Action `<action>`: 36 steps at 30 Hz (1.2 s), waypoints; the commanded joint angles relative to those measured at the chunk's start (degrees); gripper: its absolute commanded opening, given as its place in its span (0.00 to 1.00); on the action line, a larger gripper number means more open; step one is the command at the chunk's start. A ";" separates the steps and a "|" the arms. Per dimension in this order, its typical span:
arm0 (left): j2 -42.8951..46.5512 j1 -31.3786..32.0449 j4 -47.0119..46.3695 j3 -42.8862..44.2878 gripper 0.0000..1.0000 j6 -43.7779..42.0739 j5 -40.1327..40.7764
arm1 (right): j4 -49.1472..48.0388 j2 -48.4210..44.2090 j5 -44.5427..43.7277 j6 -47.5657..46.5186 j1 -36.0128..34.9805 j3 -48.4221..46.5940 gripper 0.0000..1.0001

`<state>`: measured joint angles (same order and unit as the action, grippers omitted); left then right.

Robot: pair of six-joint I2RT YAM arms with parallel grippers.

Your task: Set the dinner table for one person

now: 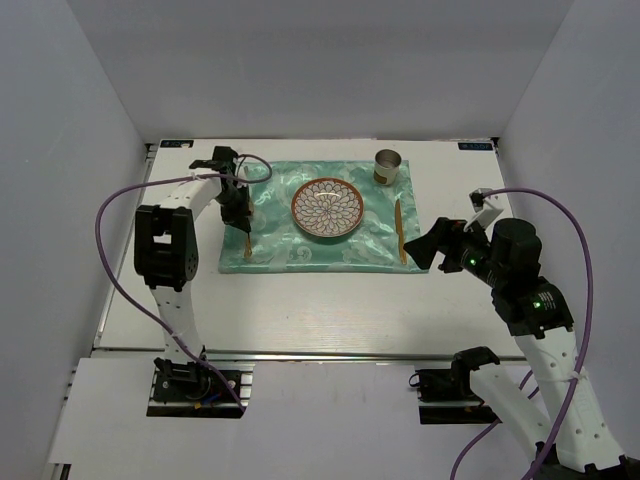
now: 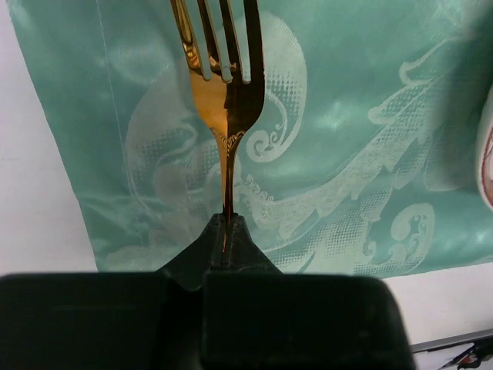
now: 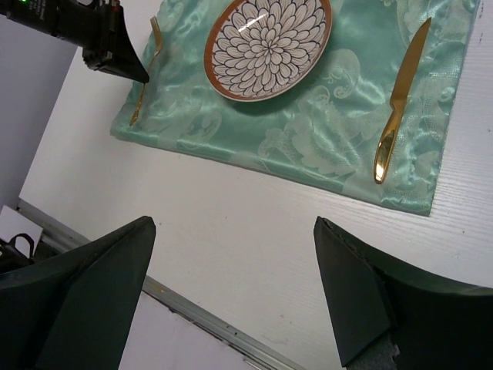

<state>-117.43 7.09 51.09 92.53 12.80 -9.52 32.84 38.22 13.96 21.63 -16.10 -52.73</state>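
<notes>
At centre of the overhead view: white tabletop (image 1: 320, 300), walled in white, with a metal rail along the near edge. Spread on it, a mint-green patterned cloth (image 1: 300, 252). On the cloth's middle, a round plate (image 1: 328, 209) with a petal pattern and a reddish rim. At the cloth's upper right corner, a small metal cup (image 1: 387, 167), upright. Right of the plate, a gold knife (image 1: 400, 230), lying flat along the cloth's right margin. Left of the plate, a gold fork (image 2: 227, 100), tines toward the far wall, handle pinched in the closed left claw (image 2: 229, 223); resting on the cloth or held just above it, not discernible. Lower right of the cloth, right claw (image 3: 231, 231) spread wide, holding nothing, over bare tabletop near the knife's handle end.
</notes>
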 commanded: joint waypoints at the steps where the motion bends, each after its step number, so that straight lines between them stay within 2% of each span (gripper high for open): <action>1: 2.47 -0.15 1.91 3.18 0.00 -1.20 2.22 | 0.65 -0.51 -0.95 -2.03 0.28 -2.11 0.89; 8: 0.01 0.99 1.20 2.39 0.00 -1.90 4.51 | 1.44 0.02 -0.95 -2.73 0.19 -2.73 0.89; 16: -5.44 2.84 4.10 7.66 0.00 -3.04 8.55 | 1.44 0.10 -0.24 -2.64 0.19 -2.47 0.89; 17: -6.05 2.84 4.71 8.62 0.00 -3.13 11.51 | 1.44 0.10 -0.24 -2.73 0.19 -2.47 0.89; 20: -6.85 3.45 5.69 10.12 0.00 -3.83 13.12 | 1.70 0.10 0.02 -2.82 0.19 -2.55 0.89; 30: -7.73 5.65 5.25 9.08 0.00 -5.15 20.15 | 2.75 0.10 0.28 -3.61 0.19 -2.99 0.89; 36: -8.87 7.32 5.16 9.07 0.00 -4.89 20.86 | 2.93 0.01 0.55 -3.35 0.19 -3.17 0.89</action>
<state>-126.30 13.41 56.47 100.64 8.34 9.76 36.21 38.39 13.67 19.05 -16.10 -53.21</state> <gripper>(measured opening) 0.009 0.890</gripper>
